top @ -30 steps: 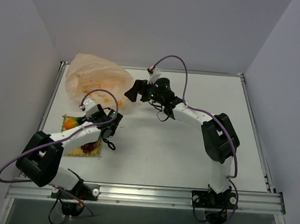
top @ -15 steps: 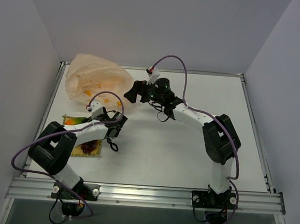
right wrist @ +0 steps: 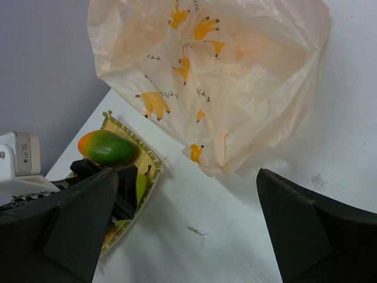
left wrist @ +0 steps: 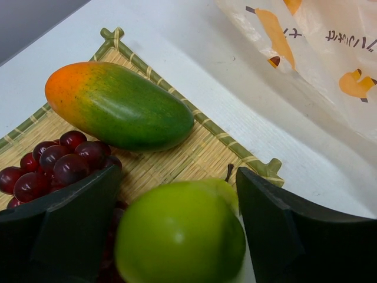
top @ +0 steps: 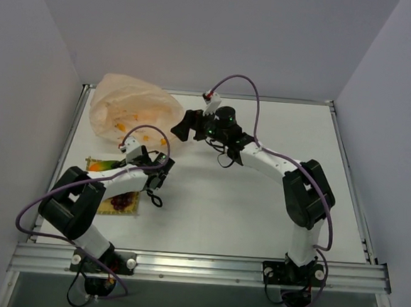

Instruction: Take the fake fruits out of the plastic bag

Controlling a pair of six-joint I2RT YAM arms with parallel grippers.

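Note:
The plastic bag lies crumpled at the far left, also in the right wrist view and the left wrist view. On the woven mat lie a green-orange mango-like fruit and the dark red grape bunch. The yellow-green apple sits at the mat's near edge between the fingers of my left gripper, which is open with small gaps on both sides. My left gripper is low at the mat's right edge. My right gripper is open and empty above the table beside the bag.
The mat lies near the left wall, with the mango and grapes on it. The enclosure's walls stand on the left, back and right. A small dark scuff marks the table.
My left arm has folded its elbow in and lowered, with its gripper staying at the mat's right edge. The right arm has shifted slightly. The bag has not moved.

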